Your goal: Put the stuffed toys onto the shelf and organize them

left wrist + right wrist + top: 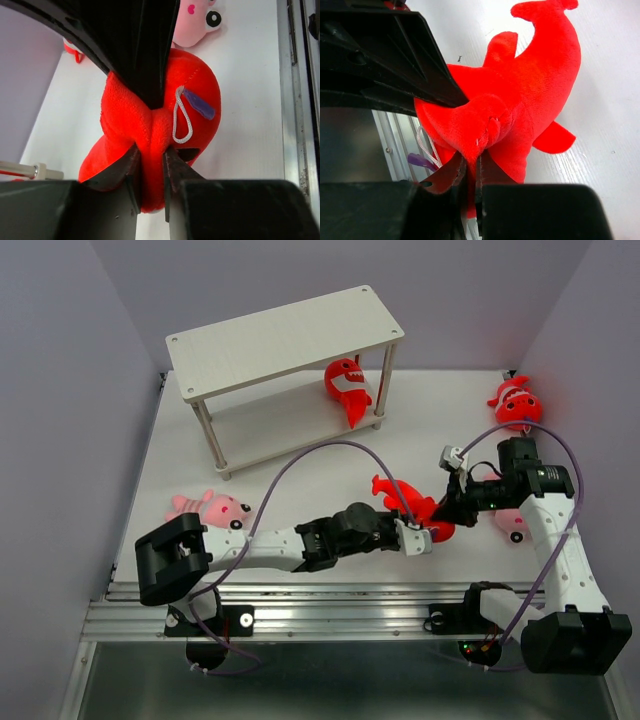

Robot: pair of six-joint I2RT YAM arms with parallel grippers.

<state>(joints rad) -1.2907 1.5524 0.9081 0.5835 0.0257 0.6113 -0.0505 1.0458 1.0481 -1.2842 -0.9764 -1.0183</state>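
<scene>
A red shark [408, 502] is held above the white table between both arms. My left gripper [417, 538] is shut on its near side, pinching a fold of red plush [195, 90] between the fingertips [152, 165]. My right gripper [448, 512] is shut on the same shark [540, 75] from the right, its tips [472, 167] squeezing a thin fold. A second red shark [347, 387] lies on the lower tier of the white shelf [285, 335]. A third red shark [515, 403] lies at the far right. One pink toy [210, 508] lies at the left. Another pink toy [512, 525] is partly hidden under the right arm.
The shelf's top tier is bare. The table's near edge is a metal rail [330, 605]. Purple walls close in the left, back and right. A purple cable [330, 445] arcs over the table's middle. The right pink toy also shows in the left wrist view [192, 20].
</scene>
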